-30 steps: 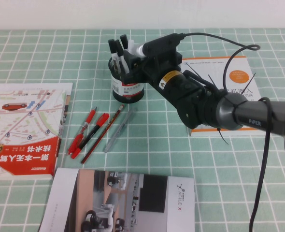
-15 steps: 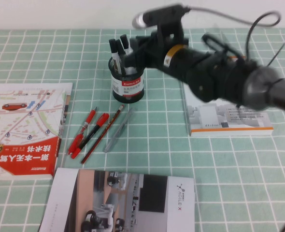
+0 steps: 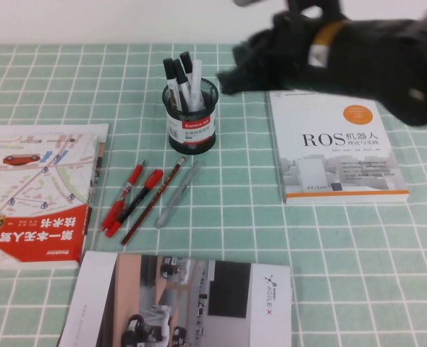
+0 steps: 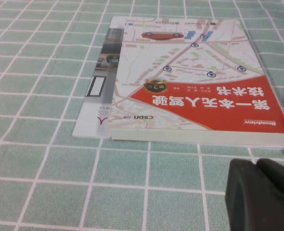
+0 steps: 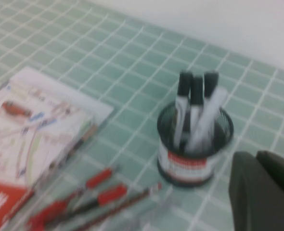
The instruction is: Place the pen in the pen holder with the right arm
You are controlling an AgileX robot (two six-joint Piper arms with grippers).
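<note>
The pen holder [image 3: 190,126], a black mesh cup with a red and white label, stands at the back middle of the table. The white pen [image 3: 196,78] stands in it, leaning beside three black-capped markers. My right gripper [image 3: 231,76] is blurred, raised up to the right of the holder, apart from it. In the right wrist view the holder [image 5: 192,154] and the white pen [image 5: 210,113] show beyond my right gripper [image 5: 255,156], which is shut and empty. My left gripper [image 4: 255,163] is shut and empty over the table beside a red map book [image 4: 195,96].
Red pens [image 3: 130,199], a pencil and a translucent grey pen [image 3: 177,195] lie in front of the holder. The red map book [image 3: 40,191] lies at left, a ROS book [image 3: 336,148] at right, a brochure [image 3: 184,300] at the front.
My right arm has lifted and drawn back to the right, away from the holder. The white pen stays in the holder and the ROS book is uncovered.
</note>
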